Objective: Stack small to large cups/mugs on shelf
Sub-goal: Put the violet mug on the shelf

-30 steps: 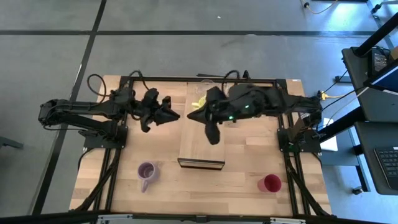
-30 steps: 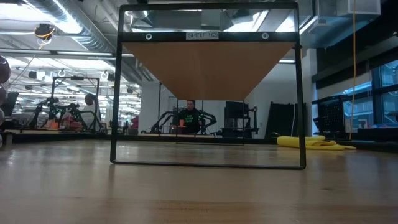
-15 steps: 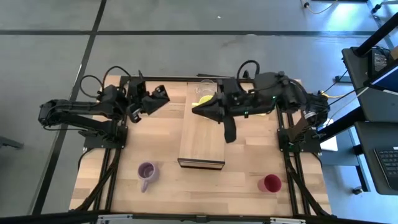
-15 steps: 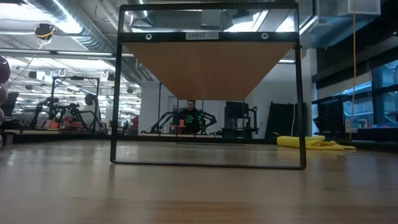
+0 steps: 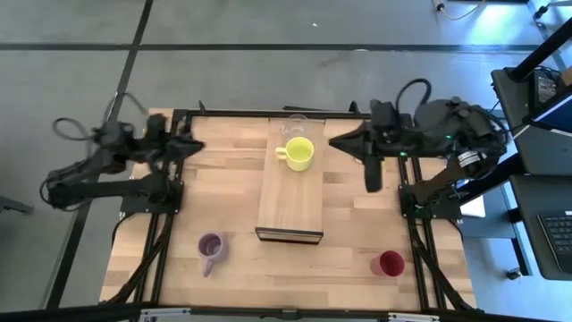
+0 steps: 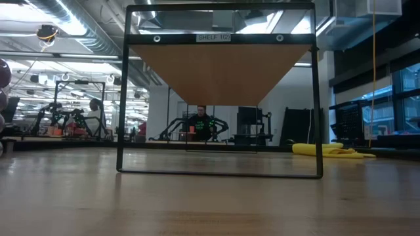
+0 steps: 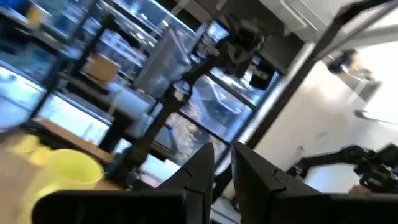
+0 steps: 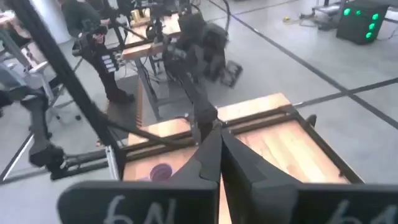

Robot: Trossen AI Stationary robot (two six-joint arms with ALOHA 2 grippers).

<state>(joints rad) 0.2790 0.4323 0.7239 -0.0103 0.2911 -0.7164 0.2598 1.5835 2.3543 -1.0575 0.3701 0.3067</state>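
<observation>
The shelf (image 5: pixel 289 201) stands mid-table, its underside in the low view (image 6: pixel 220 69). A yellow-green mug (image 5: pixel 299 154) stands on the shelf's far part and also shows in the left wrist view (image 7: pixel 68 171). A clear glass cup (image 5: pixel 296 125) stands behind it at the shelf's far end. A purple mug (image 5: pixel 211 248) stands on the table, near left. A red cup (image 5: pixel 389 263) stands near right. My left gripper (image 5: pixel 189 142) is at the far left, its fingers (image 7: pixel 202 165) nearly together, empty. My right gripper (image 5: pixel 334 141) is right of the shelf, shut (image 8: pixel 217 152), empty.
The black shelf frame (image 6: pixel 317 92) rises around the shelf. A yellow cloth (image 6: pixel 326 150) lies on the table's far right part in the low view. Bare tabletop (image 5: pixel 223 192) lies between the shelf and each arm's base.
Both grippers have drawn back from the shelf's far part, the left toward the table's left edge and the right toward its right edge. The yellow-green mug, earlier covered by the right gripper, stands uncovered on the shelf.
</observation>
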